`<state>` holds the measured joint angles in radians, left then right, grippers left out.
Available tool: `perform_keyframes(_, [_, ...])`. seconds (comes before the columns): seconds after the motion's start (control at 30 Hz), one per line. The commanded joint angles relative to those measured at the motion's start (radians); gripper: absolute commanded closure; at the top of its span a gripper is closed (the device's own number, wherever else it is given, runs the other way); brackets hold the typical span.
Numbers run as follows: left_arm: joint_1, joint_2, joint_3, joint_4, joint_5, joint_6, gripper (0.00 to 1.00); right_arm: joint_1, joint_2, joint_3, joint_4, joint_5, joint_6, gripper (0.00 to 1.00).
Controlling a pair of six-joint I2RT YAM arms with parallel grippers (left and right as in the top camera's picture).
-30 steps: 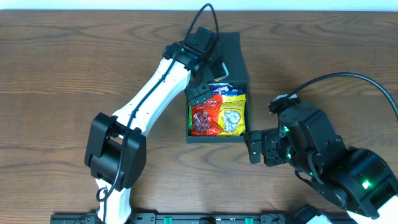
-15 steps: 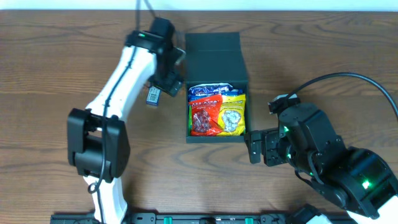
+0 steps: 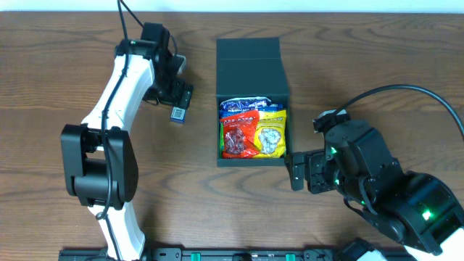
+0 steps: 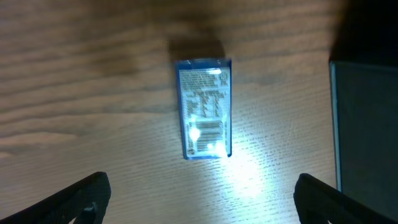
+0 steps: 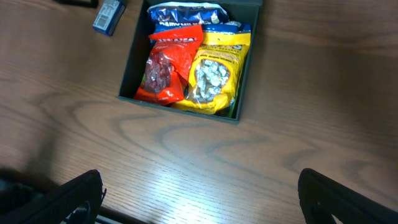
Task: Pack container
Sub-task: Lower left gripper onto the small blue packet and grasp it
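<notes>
One red bag (image 3: 238, 138), one yellow bag (image 3: 271, 135) and one blue bag (image 3: 243, 106) lie in the open container (image 3: 249, 61) at the table's (image 3: 65, 51) centre, with the left gripper (image 4: 200, 191) spread wide over a blue packet (image 4: 205, 107) at its 9 o'clock and the right gripper (image 5: 199, 186) spread, empty, at its 5 o'clock.

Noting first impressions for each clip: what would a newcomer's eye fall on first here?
Brightest are a red bag, a yellow bag and a blue bag, packed in the open dark green container at the centre of the overhead view. Next comes the small blue packet lying alone left of the container, with the open left hand poised by it.
</notes>
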<state>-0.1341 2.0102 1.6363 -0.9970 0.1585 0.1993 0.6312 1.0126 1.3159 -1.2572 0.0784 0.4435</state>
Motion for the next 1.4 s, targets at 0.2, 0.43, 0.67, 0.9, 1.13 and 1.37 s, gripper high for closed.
perform_keyframes(0.2, [-0.004,-0.024,-0.067,0.132,0.019,-0.013,0.05,-0.007,0.0,0.013,0.0,0.0,-0.011,0.01])
perform_keyframes(0.43, [-0.004,-0.021,-0.132,0.226,-0.029,-0.04,0.05,-0.007,0.0,0.013,0.0,0.0,-0.011,0.01])
perform_keyframes(0.67, [-0.004,-0.019,-0.171,0.289,-0.072,-0.071,0.03,-0.007,0.0,0.013,-0.001,0.0,-0.011,0.01])
perform_keyframes(0.9, [-0.019,-0.019,-0.243,0.348,-0.084,-0.092,0.07,-0.007,0.0,0.013,-0.001,0.0,-0.011,0.01])
perform_keyframes(1.13, [-0.048,-0.019,-0.29,0.39,-0.092,-0.092,0.12,-0.007,0.0,0.013,-0.001,0.0,-0.011,0.01])
perform_keyframes(1.37, [-0.056,-0.019,-0.306,0.403,-0.126,-0.1,0.13,-0.007,0.0,0.013,-0.001,0.0,-0.011,0.01])
